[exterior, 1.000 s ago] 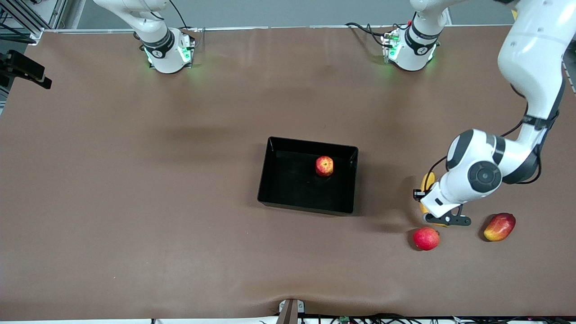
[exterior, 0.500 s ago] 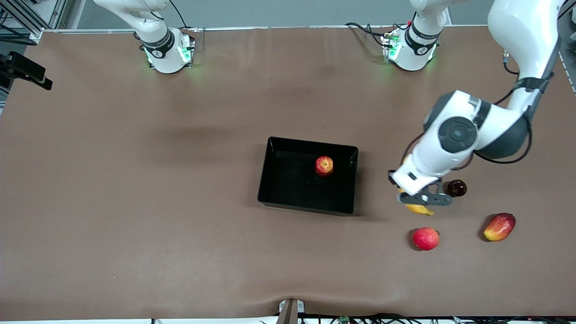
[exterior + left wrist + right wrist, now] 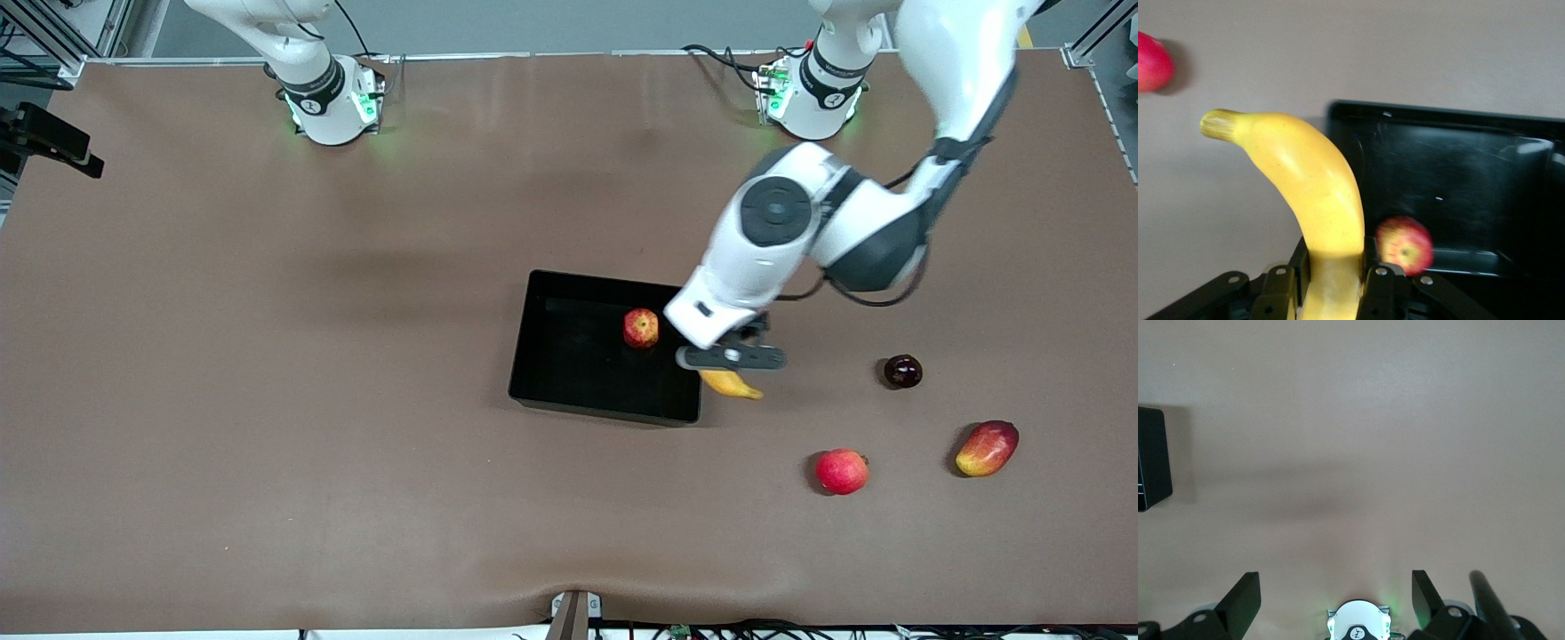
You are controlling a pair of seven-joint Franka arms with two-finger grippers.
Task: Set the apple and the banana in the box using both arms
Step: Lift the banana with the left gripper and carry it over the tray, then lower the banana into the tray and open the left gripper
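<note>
From my remote station I log the left gripper (image 3: 731, 358) just right of centre in the front view, up in the air over the edge of the box (image 3: 533, 356) that faces the left arm's end of the table. Its fingers (image 3: 1373, 283) are clamped on the banana (image 3: 731, 383) — the left wrist view shows the yellow fruit pinched low on its body, its stem end curving up and away from the gripper. The banana hangs partly over the box rim, partly over bare table.

The apple (image 3: 640, 327) sits inside the box, on its floor, in the part toward the left arm's end and near the wall closest to the robots' bases.

The right gripper (image 3: 1331, 597) waits high over the table near its own base — its fingers stand spread apart with nothing between them, a corner of the box at the left edge of its wrist view.

In the lower right of the front view lie a pinkish-red round fruit (image 3: 841, 471), a mango (image 3: 986, 449) and a small dark fruit (image 3: 902, 371), all on the table (image 3: 267, 400), well apart from the box.
</note>
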